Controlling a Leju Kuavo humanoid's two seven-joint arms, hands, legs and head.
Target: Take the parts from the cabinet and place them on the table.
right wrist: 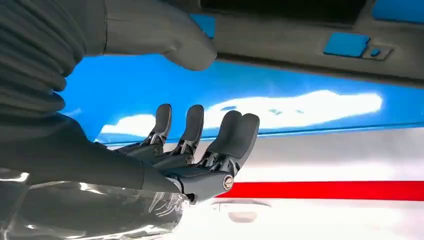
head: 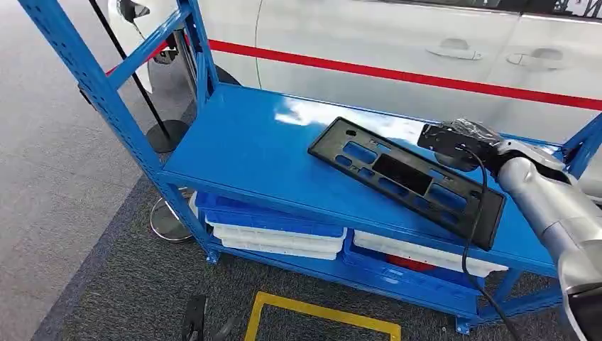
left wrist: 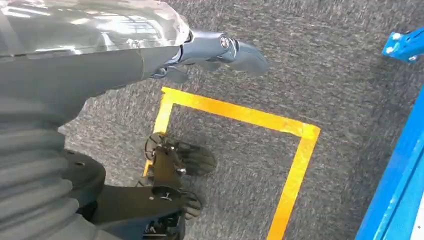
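Observation:
A long black plastic panel (head: 406, 180) with several cut-outs lies flat on the top shelf (head: 248, 149) of the blue cabinet rack. My right hand (head: 458, 142) hovers at the panel's far right end. In the right wrist view the hand (right wrist: 175, 155) holds nothing. Its fingers (right wrist: 235, 135) are spread and its thumb (right wrist: 165, 35) sits close to the panel's edge (right wrist: 300, 45). My left hand (left wrist: 210, 52) hangs beside my body over the grey carpet, fingers extended and empty.
Blue and white trays (head: 277, 238) are stacked on the rack's lower shelf. A white car (head: 397, 42) with a red stripe stands just behind the rack. The rack's blue upright (head: 99, 85) rises at left beside a stanchion base (head: 168, 135). Yellow tape (head: 319, 312) marks the floor.

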